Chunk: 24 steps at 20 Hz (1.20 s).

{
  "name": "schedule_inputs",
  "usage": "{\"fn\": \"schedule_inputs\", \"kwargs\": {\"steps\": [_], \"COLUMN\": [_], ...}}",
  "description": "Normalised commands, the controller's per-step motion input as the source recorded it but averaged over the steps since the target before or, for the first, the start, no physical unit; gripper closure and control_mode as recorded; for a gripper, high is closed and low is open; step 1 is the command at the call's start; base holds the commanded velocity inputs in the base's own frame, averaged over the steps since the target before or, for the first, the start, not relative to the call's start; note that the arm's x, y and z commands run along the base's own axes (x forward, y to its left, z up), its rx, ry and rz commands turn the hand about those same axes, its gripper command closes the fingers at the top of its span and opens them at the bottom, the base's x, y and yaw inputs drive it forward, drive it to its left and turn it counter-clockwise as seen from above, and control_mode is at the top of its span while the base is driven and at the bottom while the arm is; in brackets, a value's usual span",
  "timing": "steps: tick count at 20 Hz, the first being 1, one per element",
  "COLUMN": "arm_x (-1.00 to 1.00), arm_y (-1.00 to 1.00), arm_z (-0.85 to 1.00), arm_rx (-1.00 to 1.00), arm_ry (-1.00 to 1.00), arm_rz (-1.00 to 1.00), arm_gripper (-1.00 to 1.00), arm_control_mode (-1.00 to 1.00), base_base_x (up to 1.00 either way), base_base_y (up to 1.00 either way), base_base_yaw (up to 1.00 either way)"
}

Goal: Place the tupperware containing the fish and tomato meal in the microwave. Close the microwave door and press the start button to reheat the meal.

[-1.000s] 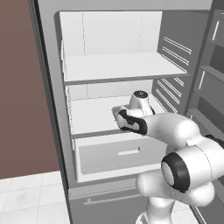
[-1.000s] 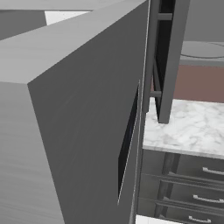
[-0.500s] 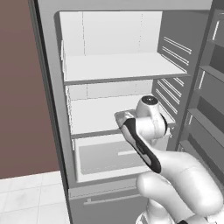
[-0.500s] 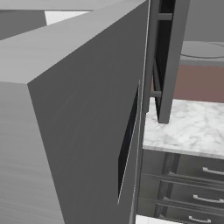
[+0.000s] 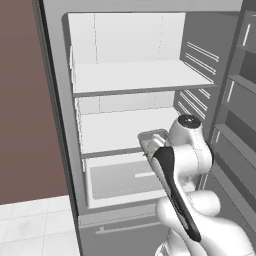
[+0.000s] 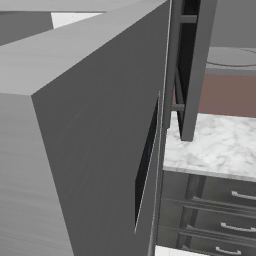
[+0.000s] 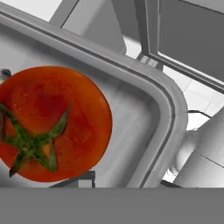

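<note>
Tupperware (image 5: pixel 152 138): sitting at the arm's end in front of the open fridge (image 5: pixel 125 80), level with the lower shelf (image 5: pixel 120 130); its rounded rim is showing close up in the hand view.
Tomato (image 7: pixel 50 122): lying inside the tupperware, red with a green stalk, taking up the left of the hand view.
Hand: a dark fingertip (image 7: pixel 85 178) is peeking up beside the tomato at the container's floor; cannot tell how wide the jaws are standing or whether they are gripping the container.
Arm (image 5: pixel 185 165): rising white from the lower right, covering part of the drawer (image 5: pixel 120 180).
Desk (image 6: pixel 220 145): showing marbled white beside the fridge's grey side, above drawers.
</note>
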Motion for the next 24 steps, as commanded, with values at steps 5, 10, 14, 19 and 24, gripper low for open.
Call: {"fn": "schedule_inputs", "kwargs": {"steps": [5,10,14,19,24], "arm_x": [-0.60,-0.40,-0.24,0.00,0.00], "arm_y": [-0.10,-0.31,-0.34,-0.06,0.00], "arm_z": [0.47,0.32,0.20,0.19,0.23], "arm_rx": [0.00,0.00,0.00,0.00,0.00], "arm_ry": [0.00,0.00,0.00,0.00,0.00], "arm_rz": [-0.06,-0.10,-0.07,0.00,0.00], "arm_gripper": [1.00,1.00,1.00,1.00,1.00], "arm_control_mode": [-1.00,-1.00,-1.00,-1.00,-1.00], "base_base_x": [0.00,0.00,0.00,0.00,0.00], "base_base_y": [0.00,0.00,0.00,0.00,0.00], "base_base_yaw": [0.00,0.00,0.00,0.00,0.00]}}
